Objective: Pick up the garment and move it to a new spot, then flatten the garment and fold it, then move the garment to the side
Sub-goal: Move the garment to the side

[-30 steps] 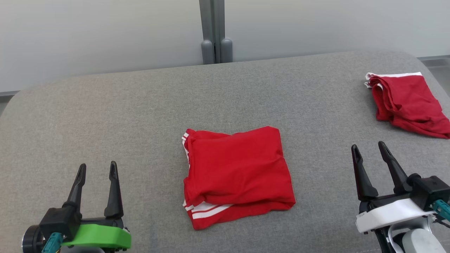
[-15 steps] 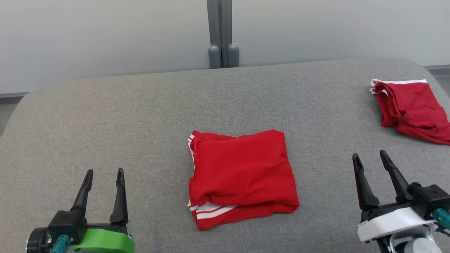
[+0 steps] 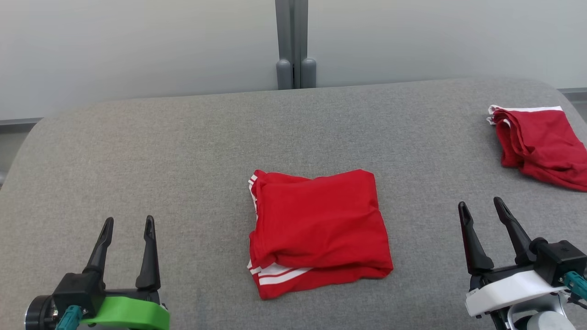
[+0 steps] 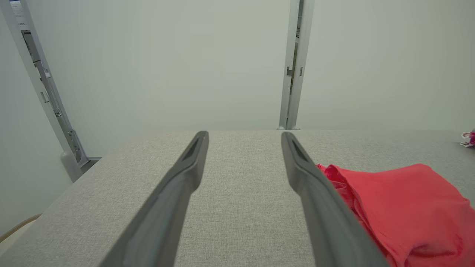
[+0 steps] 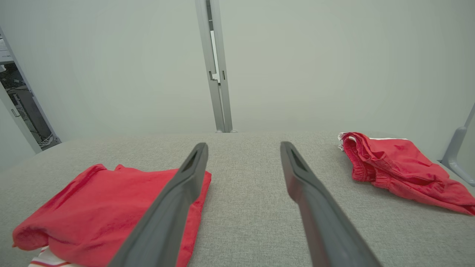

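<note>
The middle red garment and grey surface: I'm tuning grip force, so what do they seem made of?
Middle red garment: soft matte cloth, probably light sports fabric; it creases and slumps. Grey surface: matte woven upholstery, by its flecked weave; seemingly padded.

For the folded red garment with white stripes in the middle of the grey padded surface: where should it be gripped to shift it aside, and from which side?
The folded red garment lies in stacked layers between the open grippers. Probably pinch its side edges through all layers to keep the fold: left gripper from the left at the striped edge, right gripper from the right.
</note>
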